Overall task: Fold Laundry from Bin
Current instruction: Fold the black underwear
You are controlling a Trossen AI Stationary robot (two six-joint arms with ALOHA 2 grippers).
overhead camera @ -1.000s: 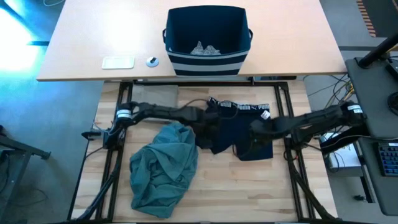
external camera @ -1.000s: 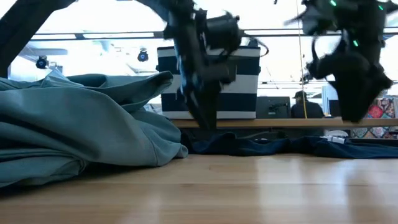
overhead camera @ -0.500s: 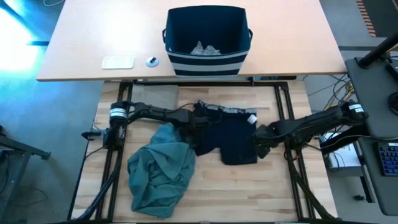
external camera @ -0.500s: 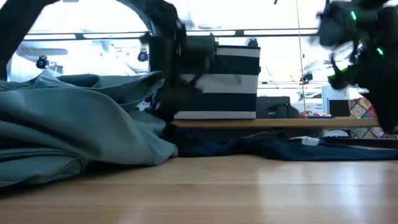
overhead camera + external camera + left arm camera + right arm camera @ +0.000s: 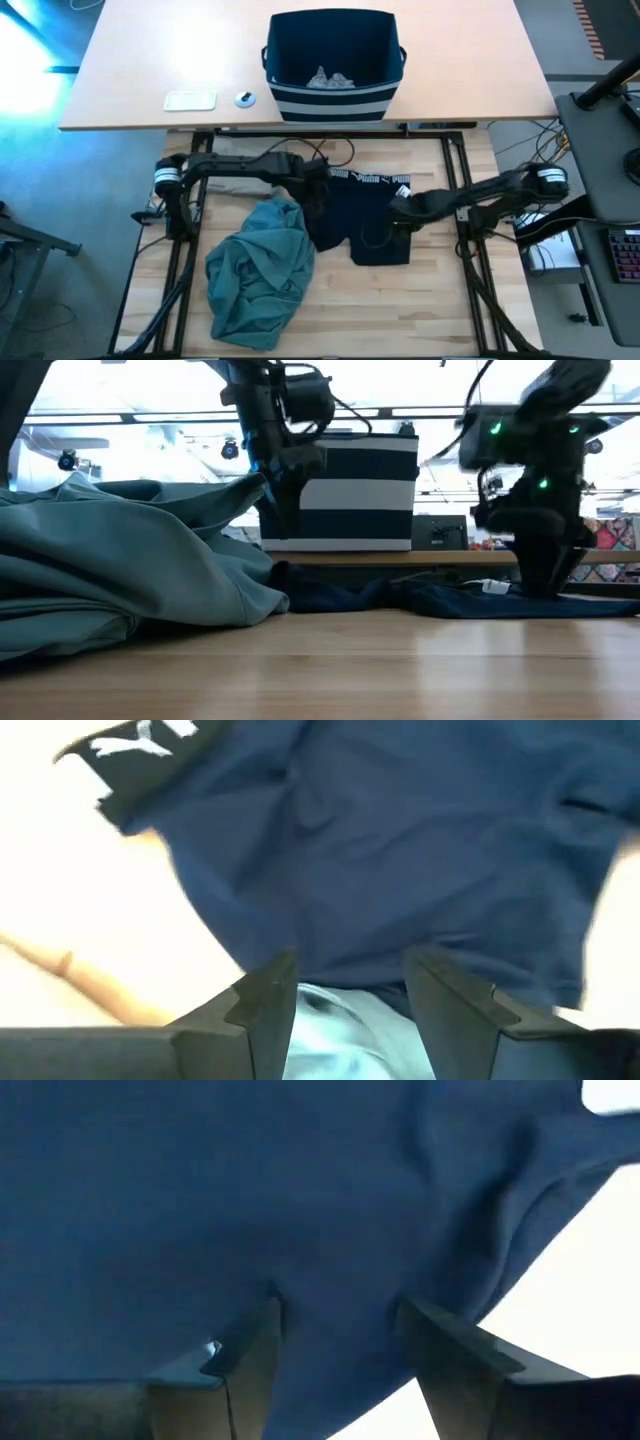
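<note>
The navy garment (image 5: 375, 215) lies spread on the wooden table (image 5: 440, 310), its lettered waistband toward the bin (image 5: 333, 62). The left gripper (image 5: 318, 192) hovers above the garment's left part, its fingers (image 5: 265, 1010) open and empty. The right gripper (image 5: 400, 212) is down at the right edge, still partly open. The teal garment (image 5: 258, 272) sits crumpled beside them. Grey pieces (image 5: 331, 77) lie in the bin.

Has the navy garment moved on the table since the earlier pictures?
Yes. In the high view the navy garment has shifted toward the teal-green garment. Its white-lettered waistband now lies straighter, still on the side toward the bin.
</note>
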